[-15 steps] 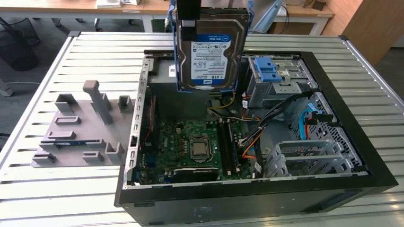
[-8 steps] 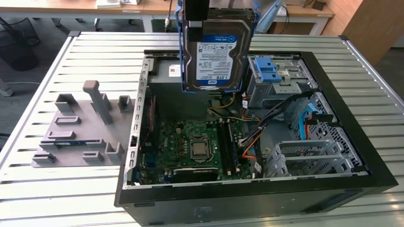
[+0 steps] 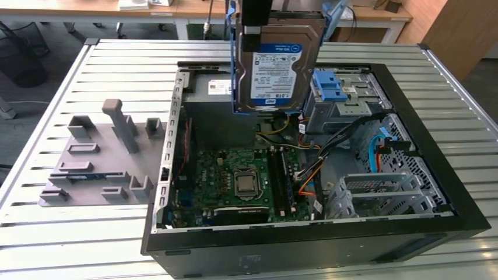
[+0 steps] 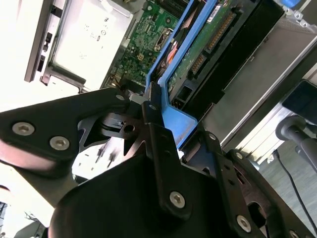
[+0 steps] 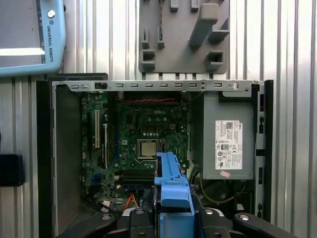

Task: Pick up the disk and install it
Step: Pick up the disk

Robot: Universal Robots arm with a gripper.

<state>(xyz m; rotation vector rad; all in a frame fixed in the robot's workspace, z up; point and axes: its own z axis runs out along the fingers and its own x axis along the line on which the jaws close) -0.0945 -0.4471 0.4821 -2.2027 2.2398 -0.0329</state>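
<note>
On the exterior view's left, the slatted tabletop [image 3: 70, 233] carries one grey fixture [image 3: 101, 157] of pegs and slots. Just beside it stands one open computer case [image 3: 311, 245], with one motherboard [image 3: 237, 178] on its floor and one grey power supply [image 3: 211, 87] at the far wall.

Above the middle of the case hangs the disk [image 3: 276, 67], one only. It is upright, its label faces the camera, and it is clear of everything beneath it. In the first wrist view the claw [image 5: 172, 219] straddles the blue carrier frame. In the second wrist view its fingers [image 4: 157, 144] are pressed onto that frame, pinching the disk by its edge.

Further to the exterior view's right sits one grey drive cage [image 3: 350, 108] with one blue latch [image 3: 333, 87] on top, near the disk but apart from it.

By the look of things, the pick-up is done and the step in hand is the carry towards the install. Seating the disk would probably call for turning it to match the cage's opening, squaring the carrier rails with that opening, and keeping a firm grip throughout.
</note>
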